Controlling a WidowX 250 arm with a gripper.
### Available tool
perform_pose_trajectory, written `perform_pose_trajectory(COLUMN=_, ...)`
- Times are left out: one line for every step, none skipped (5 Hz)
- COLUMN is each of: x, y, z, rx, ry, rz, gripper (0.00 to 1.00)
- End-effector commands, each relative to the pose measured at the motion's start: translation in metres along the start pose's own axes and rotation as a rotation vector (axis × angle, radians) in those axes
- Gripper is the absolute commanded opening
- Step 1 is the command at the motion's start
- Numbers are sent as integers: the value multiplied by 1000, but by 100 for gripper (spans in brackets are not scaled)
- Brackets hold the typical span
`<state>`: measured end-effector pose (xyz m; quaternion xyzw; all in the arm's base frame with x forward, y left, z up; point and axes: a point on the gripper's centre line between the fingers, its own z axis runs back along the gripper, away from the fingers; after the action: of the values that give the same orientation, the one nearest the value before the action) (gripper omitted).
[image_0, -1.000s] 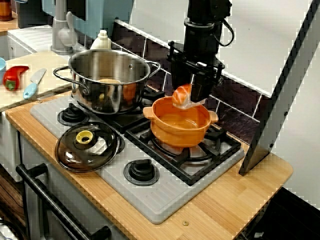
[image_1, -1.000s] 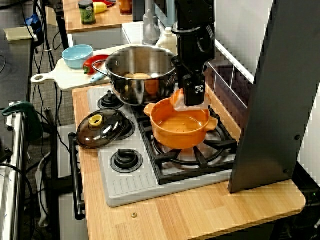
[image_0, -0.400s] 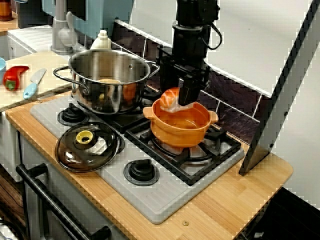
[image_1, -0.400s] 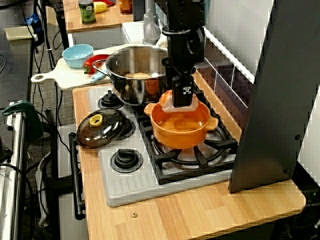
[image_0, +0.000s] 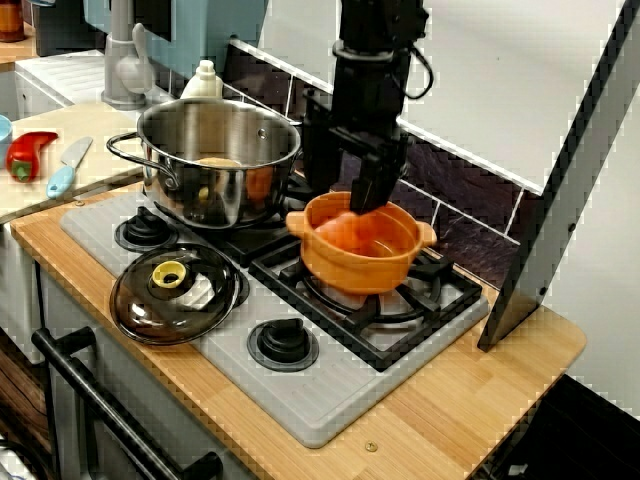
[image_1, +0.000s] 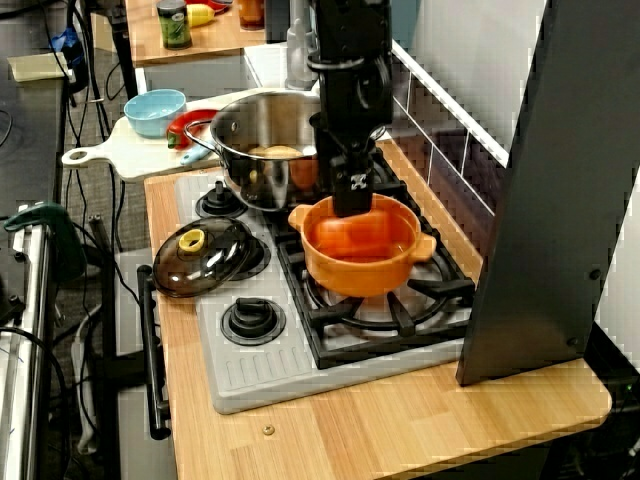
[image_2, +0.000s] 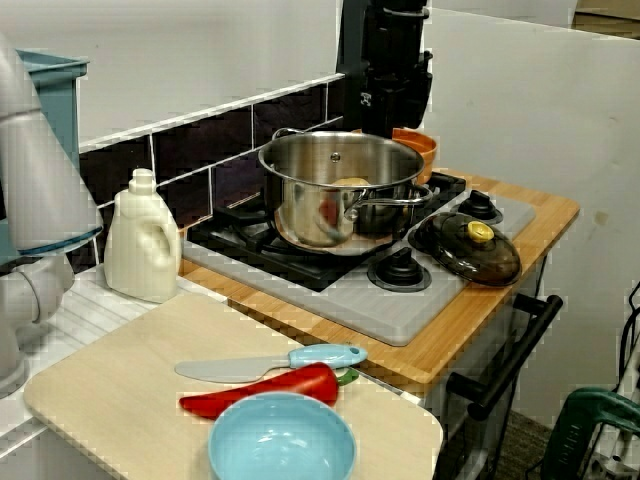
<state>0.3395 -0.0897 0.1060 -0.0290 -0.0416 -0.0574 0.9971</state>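
Gripper was low at back rim of orange pot; fingers hidden, could not tell if pinching. Orange food piece sat inside pot. Steel pot with food stood just beside; tiled wall close behind.

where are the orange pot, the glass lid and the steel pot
orange pot (image_0: 358, 272), front view, outer front wall
glass lid (image_0: 168, 274), front view, yellow knob
steel pot (image_0: 195, 195), front view, outer wall

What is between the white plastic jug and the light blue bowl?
A blue-handled knife and a red pepper, lying on the pale wooden cutting board, seen in the view from the side.
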Motion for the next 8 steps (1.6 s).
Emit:
perform_pose_trajectory(x=-10, y=7, z=18, rx=-2, ry=-67, rz=-14, gripper=100)
perform_pose_trajectory(x=-10, y=8, z=24, rx=-7, ry=-69, rz=-22, gripper=100)
perform_pose_trajectory(x=-11, y=11, z=34, rx=-24, ry=-65, rz=-18, gripper=100)
perform_pose_trajectory(x=-16, y=11, z=44, rx=-44, ry=-64, rz=-23, gripper=100)
perform_pose_trajectory(x=-23, y=14, z=47, rx=-45, ry=-78, rz=-31, gripper=100)
perform_pose_trajectory(x=-35, y=22, z=44, rx=-43, ry=-94, rz=-37, gripper=100)
perform_pose_trajectory(x=-49, y=23, z=42, rx=-39, ry=-111, rz=-55, gripper=100)
perform_pose_trajectory(x=-59, y=26, z=41, rx=-32, ry=-127, rz=-66, gripper=100)
